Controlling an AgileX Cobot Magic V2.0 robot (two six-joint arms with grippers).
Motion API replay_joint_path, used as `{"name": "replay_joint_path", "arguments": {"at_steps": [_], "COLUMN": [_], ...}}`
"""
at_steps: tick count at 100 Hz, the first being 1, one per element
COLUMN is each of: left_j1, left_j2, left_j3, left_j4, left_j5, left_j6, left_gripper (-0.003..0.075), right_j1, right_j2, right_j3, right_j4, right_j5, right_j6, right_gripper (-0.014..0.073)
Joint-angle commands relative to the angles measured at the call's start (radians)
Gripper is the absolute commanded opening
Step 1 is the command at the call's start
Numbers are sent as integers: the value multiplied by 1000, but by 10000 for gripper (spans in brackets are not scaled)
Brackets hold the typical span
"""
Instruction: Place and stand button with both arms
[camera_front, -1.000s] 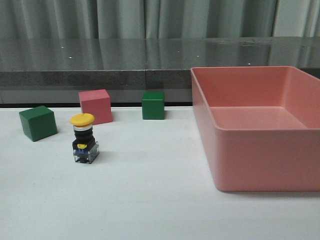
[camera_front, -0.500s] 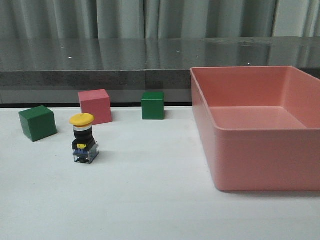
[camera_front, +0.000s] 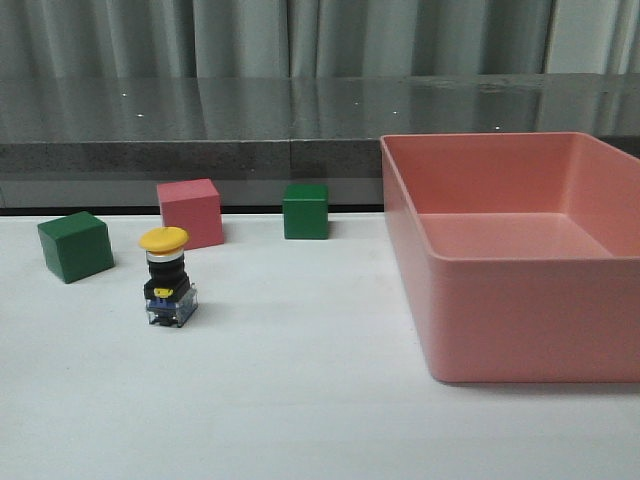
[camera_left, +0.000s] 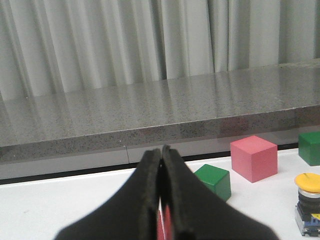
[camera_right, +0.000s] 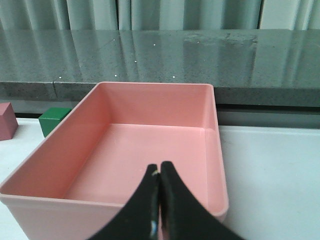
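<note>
The button (camera_front: 168, 281), with a yellow mushroom cap, black barrel and clear block base, stands upright on the white table at the left in the front view. It also shows at the edge of the left wrist view (camera_left: 308, 202). My left gripper (camera_left: 161, 151) is shut and empty, well short of the button. My right gripper (camera_right: 159, 167) is shut and empty, in front of the pink bin (camera_right: 125, 205). Neither arm shows in the front view.
The large pink bin (camera_front: 430, 300) fills the right side of the table. A pink cube (camera_front: 190, 212) and two green cubes (camera_front: 75, 245) (camera_front: 306, 210) stand behind the button. A grey ledge (camera_front: 200, 160) and curtains run along the back.
</note>
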Motion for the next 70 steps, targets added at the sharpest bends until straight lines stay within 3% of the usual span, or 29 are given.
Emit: {"name": "replay_joint_path", "arguments": {"at_steps": [1,15,70], "left_j1": [1,1,1], "left_j2": [-30,-30,-30], "left_j3": [45,45,45], "left_j4": [-6,-6,-6], "left_j5": [-82,-82,-82], "left_j6": [-8,-8,-8], "left_gripper": [-20,-20,-20], "right_j1": [0,0,0], "right_j2": [-60,-180,-169], "right_j3": [31,84,84], "right_j4": [-13,3,8], "right_j5": [-112,-100,-126], "right_j6": [8,8,8], "right_gripper": [-61,-61,-61]}}
